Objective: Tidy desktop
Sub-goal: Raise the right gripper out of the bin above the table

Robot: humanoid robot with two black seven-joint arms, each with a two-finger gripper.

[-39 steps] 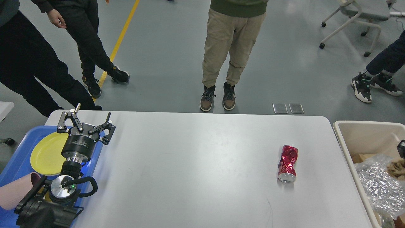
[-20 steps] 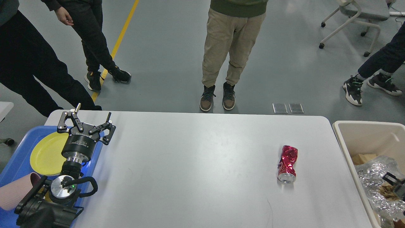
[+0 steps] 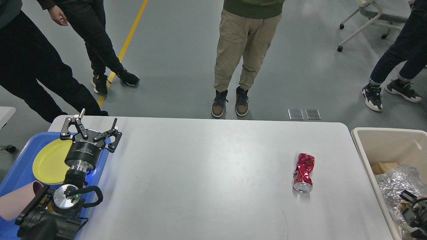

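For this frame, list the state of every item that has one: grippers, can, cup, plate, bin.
left gripper: open, empty, above the tray's edge
right gripper: over the bin, jaws unclear
can: crushed, lying on its side on the desktop
cup: tipped on its side in the tray
plate: flat in the tray, empty
bin: open, partly filled with crumpled wrap and paper
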